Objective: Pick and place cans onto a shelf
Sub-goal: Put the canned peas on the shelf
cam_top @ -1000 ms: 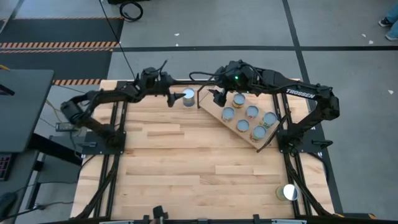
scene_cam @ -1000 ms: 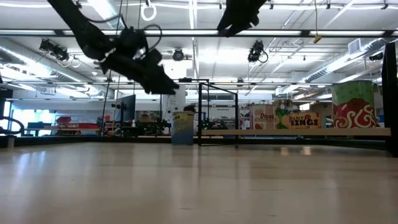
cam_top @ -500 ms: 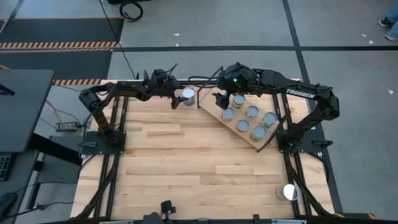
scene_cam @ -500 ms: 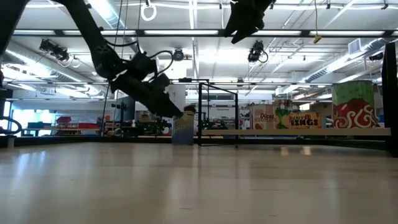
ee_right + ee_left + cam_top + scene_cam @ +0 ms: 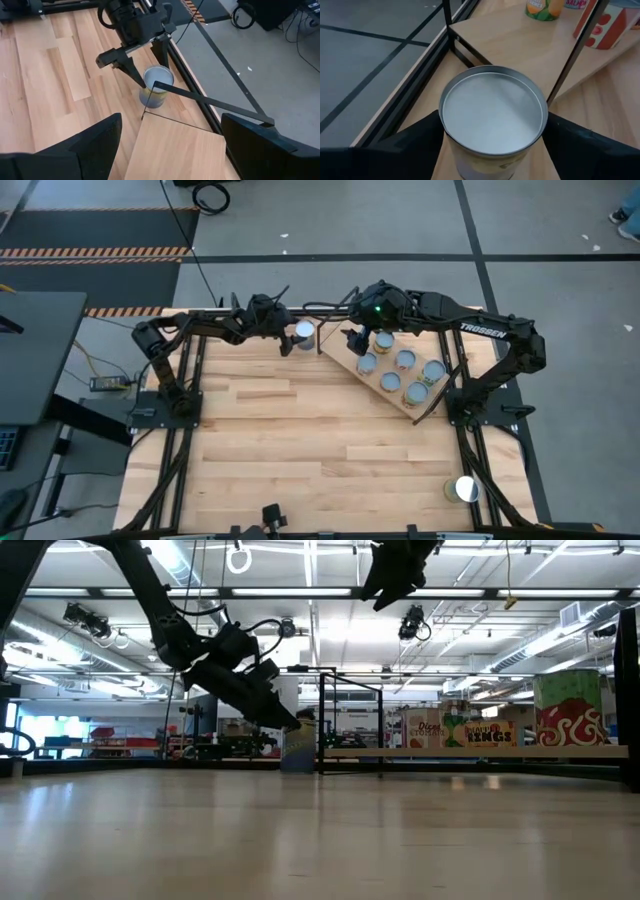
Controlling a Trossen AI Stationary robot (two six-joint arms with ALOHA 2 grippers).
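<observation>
The left claw (image 5: 492, 145) straddles a can (image 5: 492, 112), fingers spread either side; the right claw (image 5: 167, 145) hangs open above the shelf (image 5: 175, 150).

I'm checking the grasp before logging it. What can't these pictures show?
- Left gripper contact: in the left wrist view the can hides the fingertips.
- Can's label: low view, too small.
- Right gripper: finger bases cut off at the right wrist view's edge.

Planked wooden tabletop (image 5: 300, 450); hazard-striped floor tape (image 5: 95, 252) beyond it
</observation>
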